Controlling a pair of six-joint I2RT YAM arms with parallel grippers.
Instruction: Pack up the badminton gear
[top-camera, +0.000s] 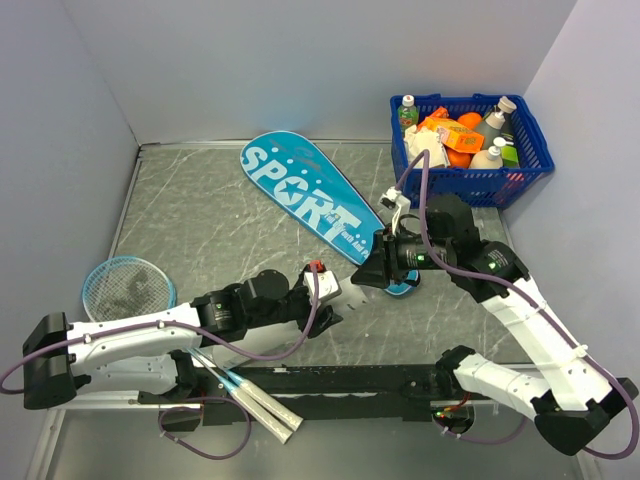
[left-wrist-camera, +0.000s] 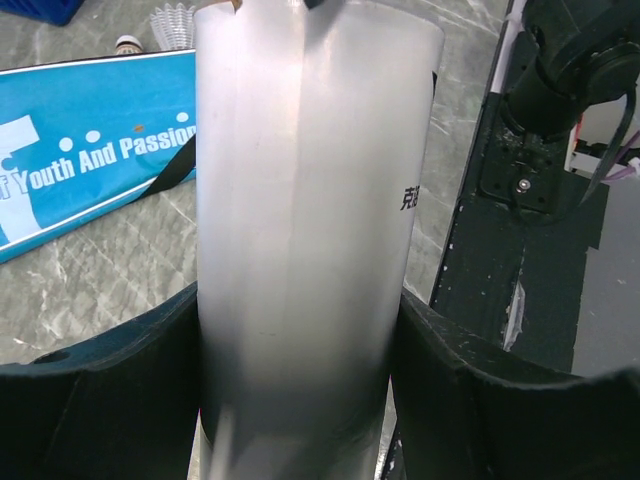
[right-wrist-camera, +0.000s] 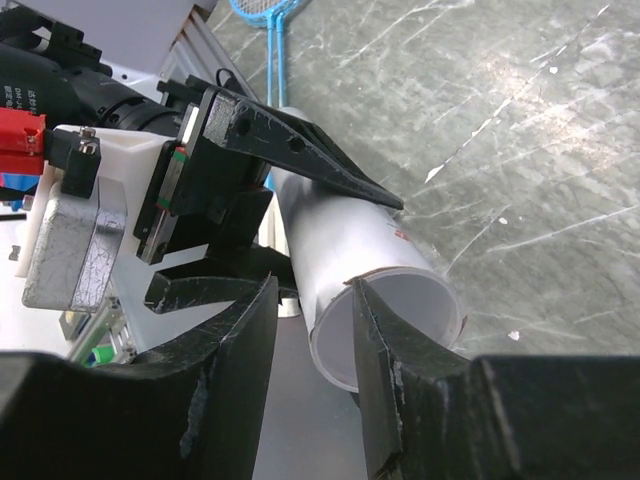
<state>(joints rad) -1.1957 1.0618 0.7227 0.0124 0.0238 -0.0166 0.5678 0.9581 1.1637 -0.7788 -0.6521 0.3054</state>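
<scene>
On the grey marbled counter (top-camera: 200, 220), the two rackets (top-camera: 268, 413) lie at the near edge, passing under the left arm, whose left fingers (left-wrist-camera: 100, 410) clamp a frosted tube (left-wrist-camera: 300, 250). The right fingers (right-wrist-camera: 230, 380) straddle its open rim, but I cannot tell whether they grip it. Beyond lie the teal bag (top-camera: 300, 195) and, beside it, the shuttlecock (left-wrist-camera: 175, 25).

Blue basket (top-camera: 462, 183) (bottles (top-camera: 491, 123) inside), far right corner.

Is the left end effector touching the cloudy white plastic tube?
Touching. Left wrist view: the cloudy white plastic tube sits squeezed between both black fingers of the left end effector.
</scene>
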